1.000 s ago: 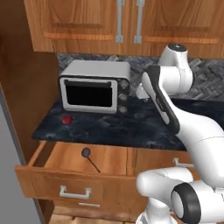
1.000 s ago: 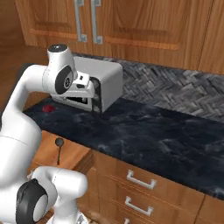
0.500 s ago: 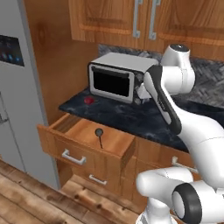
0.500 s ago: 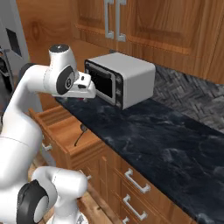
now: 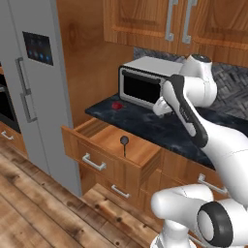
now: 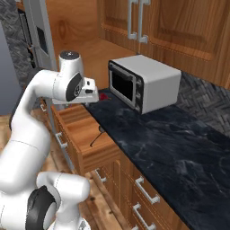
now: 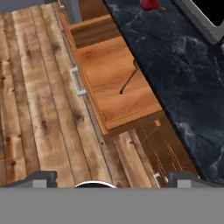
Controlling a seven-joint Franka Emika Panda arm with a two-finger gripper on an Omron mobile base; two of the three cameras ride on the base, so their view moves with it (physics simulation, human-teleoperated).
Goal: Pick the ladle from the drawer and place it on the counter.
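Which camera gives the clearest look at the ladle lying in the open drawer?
The left base view: the ladle shows whole, round bowl and thin handle, on the floor of the open drawer. In the hand view its handle is plain but the counter edge hides the bowl. In the right base view it is a thin dark line.

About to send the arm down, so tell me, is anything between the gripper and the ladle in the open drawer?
Nothing visible blocks it. The ladle lies alone in the open drawer, its top uncovered. The gripper hangs above the floor beside the open drawer, and the red object sits back on the counter.
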